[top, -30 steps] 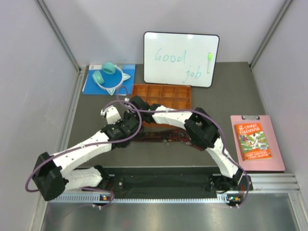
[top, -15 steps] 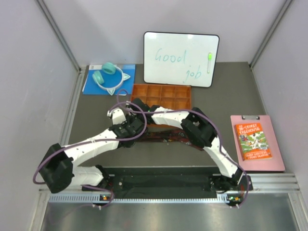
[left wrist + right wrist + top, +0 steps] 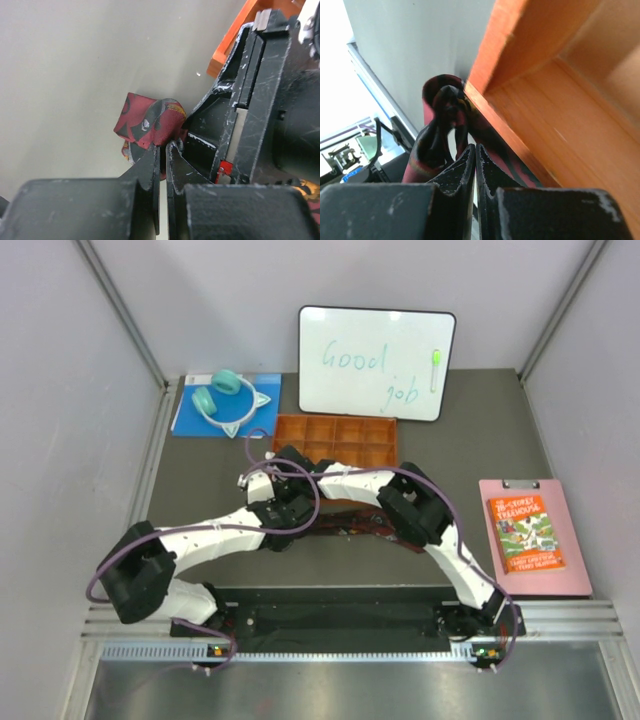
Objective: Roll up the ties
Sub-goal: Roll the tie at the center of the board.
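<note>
Left wrist: tie (image 3: 150, 120) partly hidden behind right arm (image 3: 260, 100) housing and left gripper (image 3: 162, 148); tray (image 3: 231, 40) cut off by the top edge. Right wrist: tray wall blurred, cut by the right edge; tie's lower run lost behind right gripper (image 3: 474, 148); can't tell if either closed pair pinches cloth. Top view: both grippers buried under the wrists; book (image 3: 526, 532) small print unreadable.

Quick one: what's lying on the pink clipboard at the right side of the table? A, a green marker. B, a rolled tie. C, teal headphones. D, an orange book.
D: an orange book lies flat on the pink clipboard, while the teal headphones sit at the back left.
</note>
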### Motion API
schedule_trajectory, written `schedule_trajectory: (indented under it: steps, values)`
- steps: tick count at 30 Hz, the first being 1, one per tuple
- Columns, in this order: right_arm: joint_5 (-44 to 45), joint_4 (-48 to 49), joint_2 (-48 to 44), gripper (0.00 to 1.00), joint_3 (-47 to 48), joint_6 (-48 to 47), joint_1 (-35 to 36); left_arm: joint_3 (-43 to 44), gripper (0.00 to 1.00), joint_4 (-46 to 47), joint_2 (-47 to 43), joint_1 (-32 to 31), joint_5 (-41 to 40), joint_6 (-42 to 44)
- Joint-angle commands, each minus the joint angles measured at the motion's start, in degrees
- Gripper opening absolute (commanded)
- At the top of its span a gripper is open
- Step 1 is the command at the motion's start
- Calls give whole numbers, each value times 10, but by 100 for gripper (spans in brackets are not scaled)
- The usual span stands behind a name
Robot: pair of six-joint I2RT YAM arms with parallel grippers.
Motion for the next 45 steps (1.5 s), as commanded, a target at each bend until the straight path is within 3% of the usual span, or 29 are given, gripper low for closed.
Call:
schedule_trajectory:
  steps: [1, 14, 20, 25, 32, 35, 45]
  values:
    - [11, -11, -50, 4, -16, -14, -10, 4, 0, -5, 23, -11, -1, -32]
    - [98, -162, -141, 4, -26, -105, -46, 1, 0, 31, 21, -16, 10, 24]
    - [132, -191, -213, 5, -79, -134, -77, -12, 11, 56, 16, -29, 17, 61]
    - [139, -191, -266, 5, -132, -143, -102, -15, 12, 62, 22, -31, 21, 57]
    - [144, -180, -304, 5, -176, -142, -104, -14, 30, 62, 28, -32, 18, 60]
    - [149, -184, -308, 5, -181, -146, -105, -13, 43, 65, 19, -33, 19, 69]
    - [163, -187, -336, 5, -207, -149, -118, -27, 52, 65, -15, -33, 29, 82]
